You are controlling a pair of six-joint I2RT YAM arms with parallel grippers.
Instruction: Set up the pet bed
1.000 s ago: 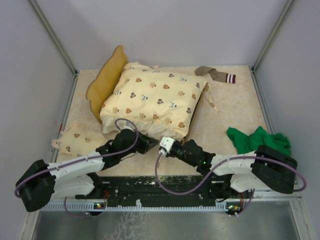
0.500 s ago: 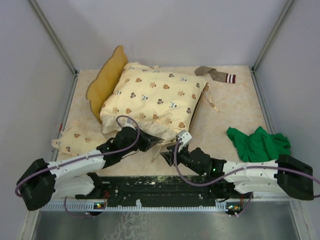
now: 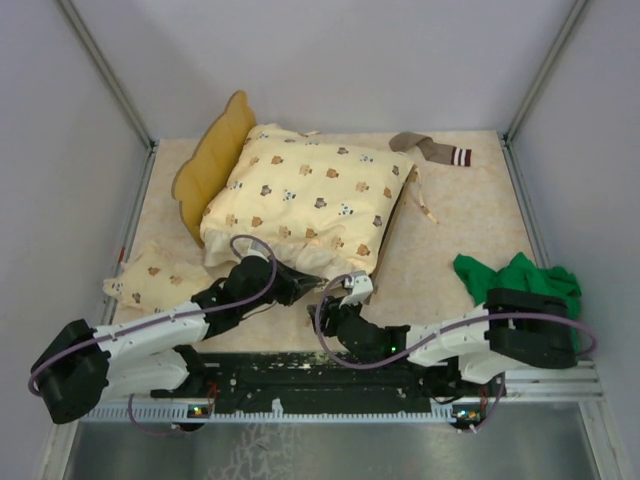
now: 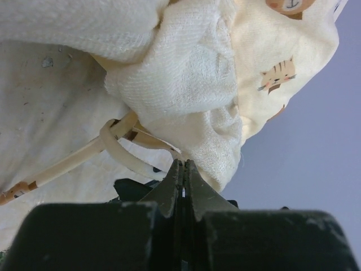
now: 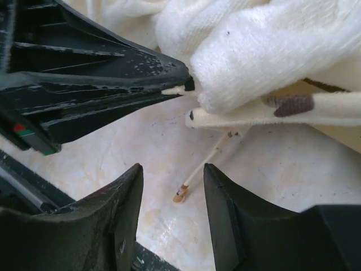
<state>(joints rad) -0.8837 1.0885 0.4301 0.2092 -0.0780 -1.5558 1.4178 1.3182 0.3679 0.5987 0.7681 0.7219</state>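
The pet bed [image 3: 213,160] stands at the back left, its wavy wooden headboard on the left. The cream animal-print quilt [image 3: 310,200] covers most of it. My left gripper [image 3: 303,284] is at the quilt's near corner, shut on a thin cream strip of the quilt's edge [image 4: 169,148]. In the left wrist view the jaws [image 4: 183,165] are pressed together. My right gripper [image 3: 345,298] is just right of it, low over the table, open and empty [image 5: 172,169]. A cream tie string with a tan tip [image 5: 181,195] lies under its gap.
A small matching pillow [image 3: 155,275] lies at the near left. A green cloth [image 3: 515,280] lies at the near right beside the right arm. A brown striped sock [image 3: 432,149] lies at the back. Grey walls close in the table.
My right arm has folded and its gripper has shifted and dropped lower beside the quilt's near corner. My left gripper has stayed shut at that corner.
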